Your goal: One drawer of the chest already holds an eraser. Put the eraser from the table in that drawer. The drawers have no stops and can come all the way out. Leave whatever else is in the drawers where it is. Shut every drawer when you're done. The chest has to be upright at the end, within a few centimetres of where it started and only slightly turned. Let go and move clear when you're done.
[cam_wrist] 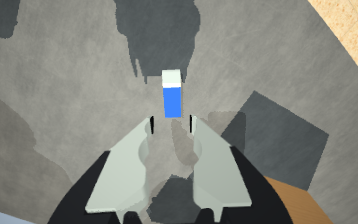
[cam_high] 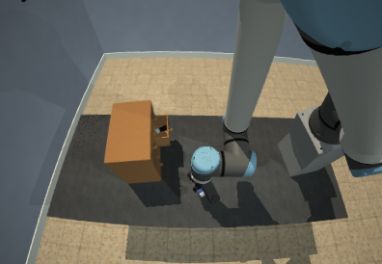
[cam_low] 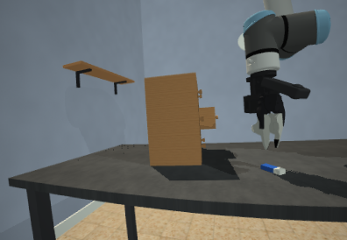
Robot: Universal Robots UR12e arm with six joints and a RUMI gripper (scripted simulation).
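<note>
A blue and white eraser (cam_low: 272, 168) lies flat on the dark table top, to the right of the wooden chest (cam_low: 174, 120). It also shows in the wrist view (cam_wrist: 171, 95), just ahead of my fingertips. My gripper (cam_low: 271, 142) (cam_wrist: 171, 116) hangs above the eraser with its fingers pointing down, partly open and empty. The chest stands upright, and its middle drawer (cam_low: 208, 118) is pulled part way out. From above, a small dark and white object (cam_high: 160, 129) lies in that drawer. The top and bottom drawers look shut.
The arm's blue-capped wrist (cam_high: 206, 161) hides most of the gripper from above. The arm's base (cam_high: 317, 140) stands at the right of the table. A wall shelf (cam_low: 97, 72) hangs far left, behind the chest.
</note>
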